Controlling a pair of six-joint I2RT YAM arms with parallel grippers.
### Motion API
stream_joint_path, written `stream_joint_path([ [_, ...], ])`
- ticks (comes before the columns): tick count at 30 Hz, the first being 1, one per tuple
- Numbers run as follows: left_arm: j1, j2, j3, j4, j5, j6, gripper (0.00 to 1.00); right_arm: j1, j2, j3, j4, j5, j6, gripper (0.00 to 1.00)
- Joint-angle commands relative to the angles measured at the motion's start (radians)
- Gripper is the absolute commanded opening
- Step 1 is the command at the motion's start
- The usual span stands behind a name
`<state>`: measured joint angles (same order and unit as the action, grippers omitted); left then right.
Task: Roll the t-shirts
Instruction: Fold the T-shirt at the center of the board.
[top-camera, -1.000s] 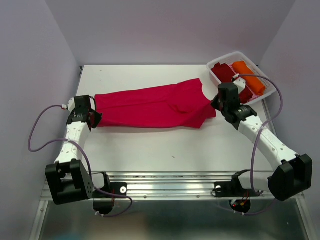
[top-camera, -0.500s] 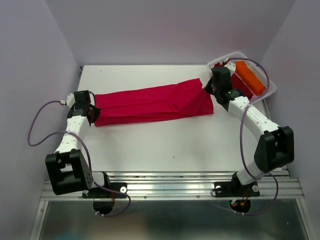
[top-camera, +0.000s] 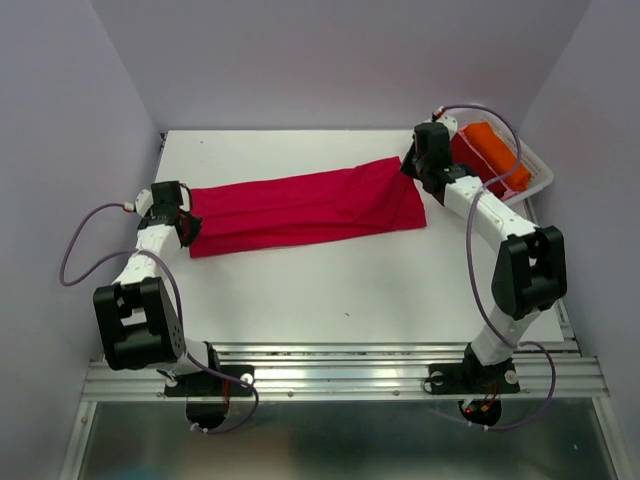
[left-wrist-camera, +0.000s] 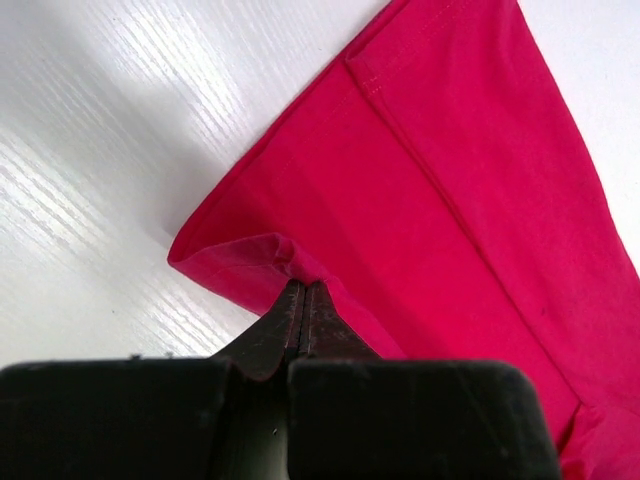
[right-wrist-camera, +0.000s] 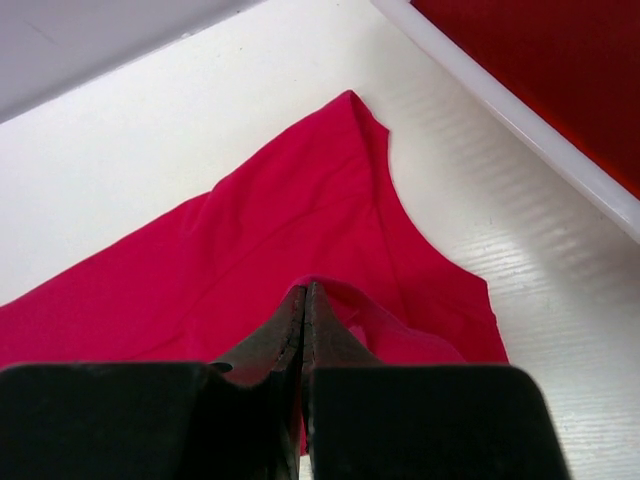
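A crimson-red t-shirt lies folded into a long band across the white table. At its left end my left gripper is shut on a pinch of the shirt's edge; its tips meet at the fold. At the right end my right gripper is shut on the red shirt near the neckline, its tips pressed together under a raised fold. A dark maroon t-shirt and an orange one lie in the white basket.
The basket sits at the table's back right corner, right behind my right wrist; its white rim runs across the right wrist view. Purple walls enclose the table on the left, back and right. Bare table lies in front of the shirt.
My right gripper carried the right end of the shirt's near edge away from me, making the band narrower there. My right arm swung back toward the basket; the left moved slightly back.
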<state>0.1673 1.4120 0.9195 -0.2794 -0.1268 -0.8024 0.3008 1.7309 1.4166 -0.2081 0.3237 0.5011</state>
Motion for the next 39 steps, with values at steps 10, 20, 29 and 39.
stream_joint_path([
  [10, 0.021, 0.057, 0.013, 0.042, -0.051, -0.004, 0.00, -0.009, 0.067, 0.096, 0.067, -0.041, -0.006, 0.01],
  [20, 0.024, 0.159, 0.035, 0.039, -0.048, -0.023, 0.20, -0.009, 0.165, 0.151, 0.082, -0.086, -0.019, 0.01],
  [29, 0.008, 0.065, 0.065, 0.034, -0.057, 0.020, 0.89, -0.019, 0.263, 0.285, -0.013, -0.167, -0.055, 0.65],
  [39, -0.185, 0.015, 0.153, -0.012, -0.194, 0.132, 0.89, -0.028, 0.115, 0.044, -0.007, -0.256, 0.031, 0.64],
])
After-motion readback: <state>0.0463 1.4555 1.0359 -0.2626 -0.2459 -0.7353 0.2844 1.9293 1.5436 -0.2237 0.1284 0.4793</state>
